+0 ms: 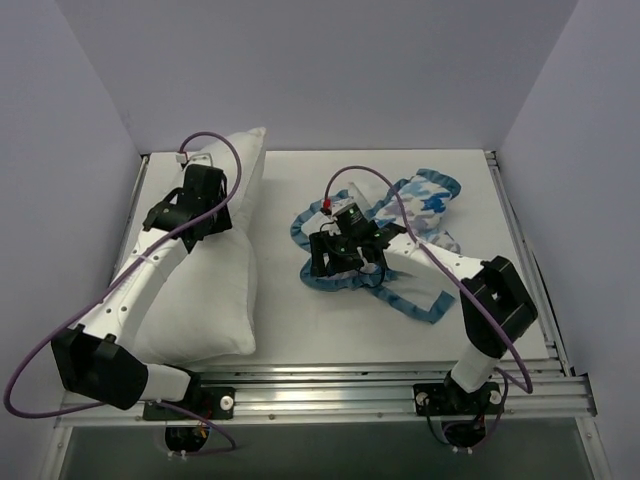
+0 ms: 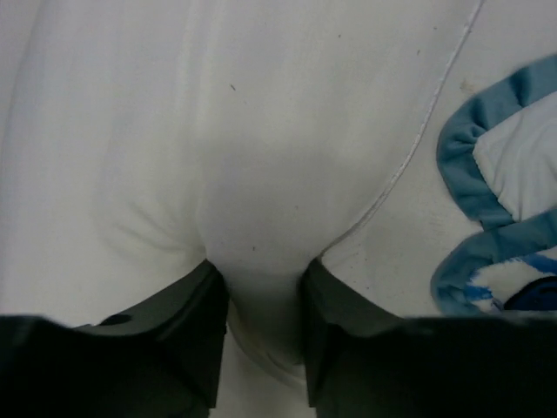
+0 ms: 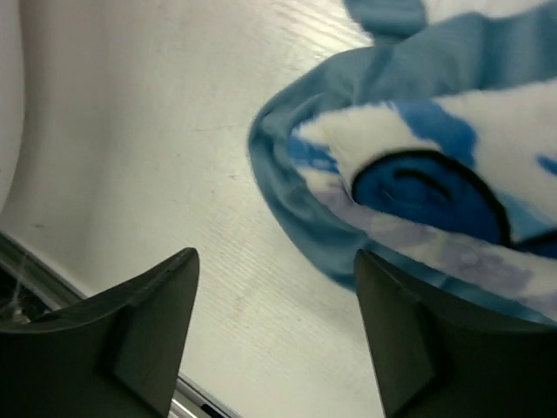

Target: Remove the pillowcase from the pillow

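The plump white pillow [image 1: 215, 290] lies along the left side of the table. My left gripper [image 1: 212, 212] presses down on its upper half and is partly open, with a fold of the pillow [image 2: 261, 218] between the dark fingers [image 2: 196, 335]. The pillowcase [image 1: 415, 215], blue-patterned with blue ruffled trim, lies crumpled and off the pillow at centre-right. It also shows in the left wrist view [image 2: 487, 200]. My right gripper [image 1: 343, 268] hangs over the pillowcase's left edge, open and empty [image 3: 277, 287], with the pillowcase [image 3: 418, 174] just beyond its right finger.
The white table [image 1: 300, 325] has a metal rail [image 1: 400, 385] along its near edge, also seen in the right wrist view [image 3: 35, 261]. Pale walls close in the back and both sides. A strip of blue trim [image 1: 410, 305] trails toward the right arm.
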